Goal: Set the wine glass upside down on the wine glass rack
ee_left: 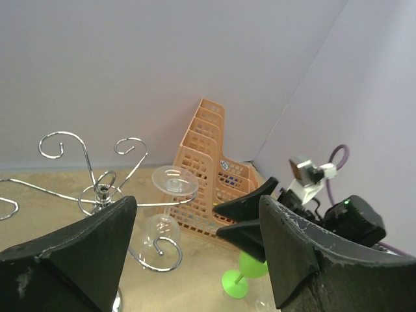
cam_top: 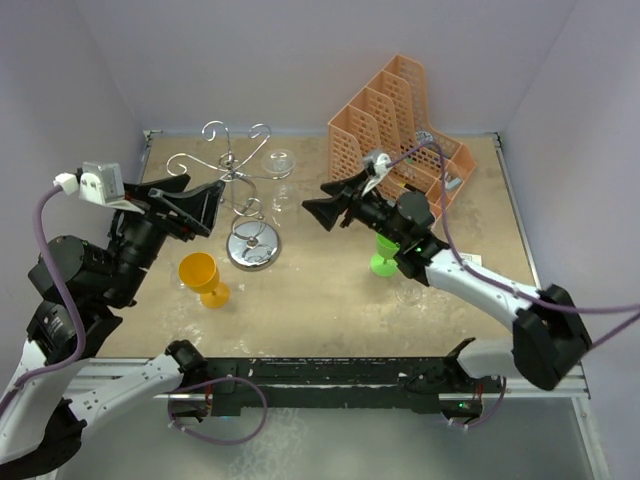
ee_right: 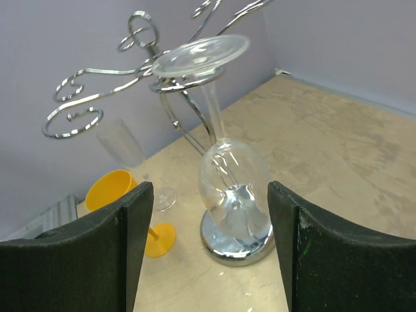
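One glass hung, two pincers apart

Clear and thin-walled, the glass (ee_right: 231, 175) looks light, stiff, slick and easily broken; a knock against the wire would likely chip it. It hangs upside down on the rack (cam_top: 252, 248), at the centre of the right wrist view. The foot lies flat on top, caught in a curled hook, the stem runs down and the bowl is lowest. Whether the bowl touches the round base I cannot tell. In the top view the glass sits in the upper middle of the frame, right of the rack's stem. If it had to be taken again, I judge the stem is the place, gripped gently; the bowl is too round and frail for a squeeze.

Right pincer (cam_top: 320, 205) stands wide apart and holds nothing. It points left at the glass from near it, with the forearm stretched up from the lower right. Left pincer (cam_top: 200, 205) is likewise spread and empty, raised at the left of the frame and aimed right toward the rack, apart from it. The task looks done
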Tool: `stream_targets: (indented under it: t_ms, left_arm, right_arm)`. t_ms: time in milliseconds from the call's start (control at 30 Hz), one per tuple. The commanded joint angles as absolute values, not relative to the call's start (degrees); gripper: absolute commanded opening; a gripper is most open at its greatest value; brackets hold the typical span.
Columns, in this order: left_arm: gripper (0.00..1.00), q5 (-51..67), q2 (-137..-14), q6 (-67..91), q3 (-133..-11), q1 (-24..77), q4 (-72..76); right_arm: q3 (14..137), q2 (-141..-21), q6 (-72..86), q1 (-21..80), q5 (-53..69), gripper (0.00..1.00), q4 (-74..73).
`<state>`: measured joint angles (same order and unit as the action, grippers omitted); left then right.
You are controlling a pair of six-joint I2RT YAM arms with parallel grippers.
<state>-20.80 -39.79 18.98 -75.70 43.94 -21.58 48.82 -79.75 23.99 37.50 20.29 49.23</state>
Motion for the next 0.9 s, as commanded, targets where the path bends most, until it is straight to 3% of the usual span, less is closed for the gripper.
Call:
stream_targets:
  t_ms: [0,133,333,567,867]
  left_arm:
    - [0.75,-20.6,-38.0,20.9,-74.5,43.9,-24.8]
    - [0.77,-19.5,-35.5,20.7,-71.7,43.9,-24.3]
    - [0.77,-20.8,-34.6,19.8,-71.3,43.9,-23.4]
    - [0.76,-20.7,-35.9,19.4,-71.7,43.9,-22.9]
    - [0.76,-19.6,-36.5,20.8,-72.9,43.9,-21.0]
  right_arm:
    - [49.8,-68.8,28.6,37.4,0.9,0.7,30.1]
    - [56.8,-65.4,31.4,37.4,-9.4,0.64,2.9]
    - [61.5,-64.5,33.4,37.4,-19.8,0.6,-15.1]
    - [64.6,-69.5,33.9,37.4,-24.8,0.44,-23.0]
    - [63.8,-74.5,32.4,37.5,-24.5,0.44,-20.4]
